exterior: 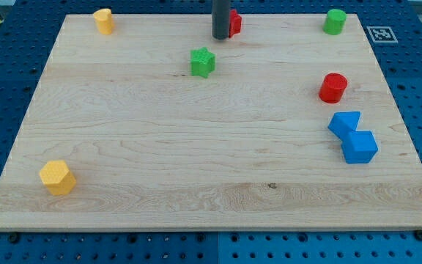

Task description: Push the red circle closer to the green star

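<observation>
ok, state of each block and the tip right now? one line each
my tip: near the view's top, against the partly hidden red block
red block: behind the rod, shape unclear
red circle: upright, alone, view's right
green star: flat, just below my tip, untouched
green cylinder: upright, top right
blue blocks: two, touching
yellow blocks: apart, bottom left and top left

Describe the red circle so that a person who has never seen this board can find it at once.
Start at the wooden board's right edge in the view and look about a third of the way down. The red circle stands there alone, above the two touching blue blocks. Unlike the other red block, half hidden behind my tip at the top, it is a plain round cylinder.
</observation>
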Controlling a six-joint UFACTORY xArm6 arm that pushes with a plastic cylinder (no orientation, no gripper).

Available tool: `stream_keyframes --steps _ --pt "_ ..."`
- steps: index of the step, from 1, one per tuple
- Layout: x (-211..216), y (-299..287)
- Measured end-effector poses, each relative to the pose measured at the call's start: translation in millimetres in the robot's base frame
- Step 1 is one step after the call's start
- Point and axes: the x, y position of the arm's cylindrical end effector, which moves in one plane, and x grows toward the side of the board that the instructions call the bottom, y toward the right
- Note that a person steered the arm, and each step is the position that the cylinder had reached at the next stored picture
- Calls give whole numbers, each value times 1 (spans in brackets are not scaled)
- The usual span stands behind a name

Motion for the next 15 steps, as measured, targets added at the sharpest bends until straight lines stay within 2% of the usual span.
stream_keyframes --steps 1,2,4,7,8,9,11,12,14,15 --pt "37 0" --pt "52 18" --pt "55 99" --pt "57 128" --pt "76 193" --pt "120 240" --pt "155 240" --pt "155 223" --pt "155 149" --pt "156 155"
